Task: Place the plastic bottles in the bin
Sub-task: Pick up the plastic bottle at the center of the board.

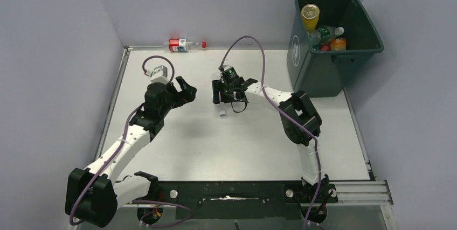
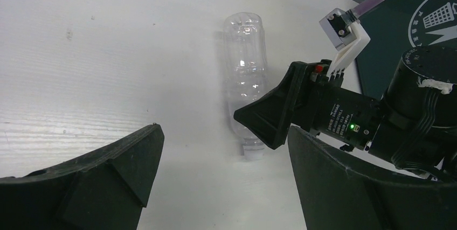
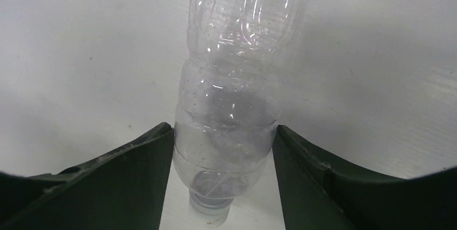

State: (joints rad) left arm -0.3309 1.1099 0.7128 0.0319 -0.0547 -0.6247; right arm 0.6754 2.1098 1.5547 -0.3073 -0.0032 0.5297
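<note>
A clear label-less plastic bottle [image 3: 232,79] lies on the white table, its white cap [image 1: 222,114] pointing to the near side. My right gripper [image 1: 225,98] sits over it, and its two fingers press the bottle's shoulder from both sides in the right wrist view [image 3: 223,127]. My left gripper [image 1: 186,87] is open and empty, just left of the bottle [image 2: 245,63], and apart from it. The dark green bin [image 1: 323,71] stands at the far right and holds an orange bottle [image 1: 310,15], a green-labelled one [image 1: 323,34] and others.
A red-labelled bottle [image 1: 183,45] lies along the table's far edge against the back wall. The bin's wall with its white emblem [image 2: 431,20] shows behind my right arm in the left wrist view. Grey walls close in the left, back and right.
</note>
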